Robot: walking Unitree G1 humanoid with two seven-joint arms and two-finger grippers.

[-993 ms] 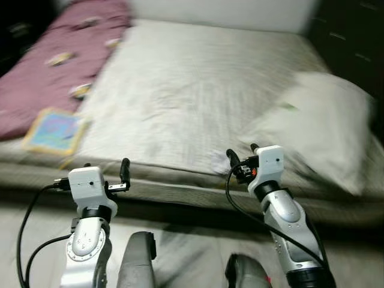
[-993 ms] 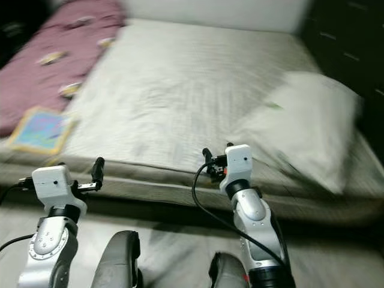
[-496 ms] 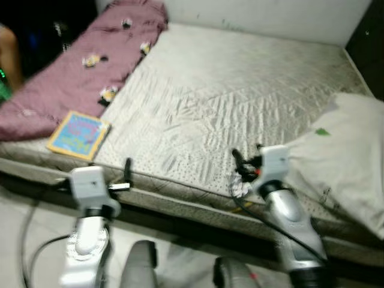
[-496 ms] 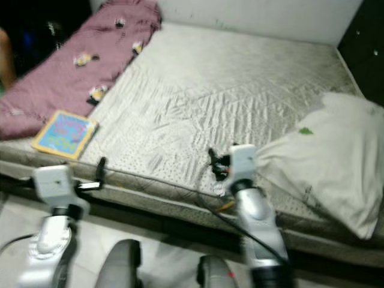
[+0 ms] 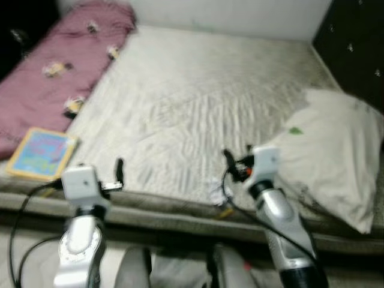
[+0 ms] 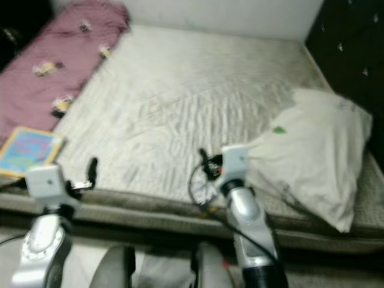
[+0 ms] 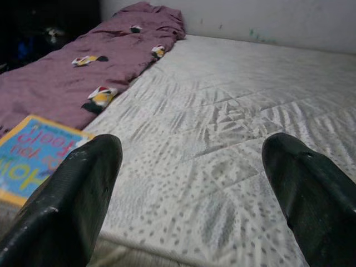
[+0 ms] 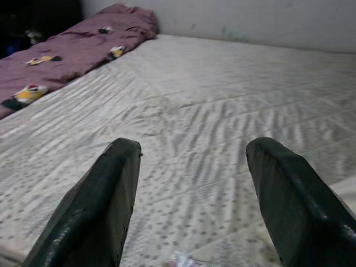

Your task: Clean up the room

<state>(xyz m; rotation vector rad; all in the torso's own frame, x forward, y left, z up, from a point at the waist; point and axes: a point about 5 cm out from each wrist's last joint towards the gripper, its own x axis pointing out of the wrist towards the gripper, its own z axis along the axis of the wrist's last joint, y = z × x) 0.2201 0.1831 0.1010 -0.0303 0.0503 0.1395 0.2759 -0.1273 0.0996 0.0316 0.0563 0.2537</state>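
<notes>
A bare quilted mattress lies before me. On its left side a purple blanket with small printed figures is bunched up. A colourful book rests at the near left edge, below the blanket. A white pillow lies at the right. A small crumpled white scrap sits at the mattress's near edge. My left gripper is open at the near edge, right of the book. Over the edge near the scrap my right gripper is open too, holding nothing.
A dark quilted panel stands along the bed's right side and a pale wall runs behind it. The bed frame's edge crosses in front of my legs. The left corner beyond the blanket is dark.
The whole picture has shifted and stays blurred, so the camera has moved. Both arms hold much the same pose at the bed's edge, grippers still open.
</notes>
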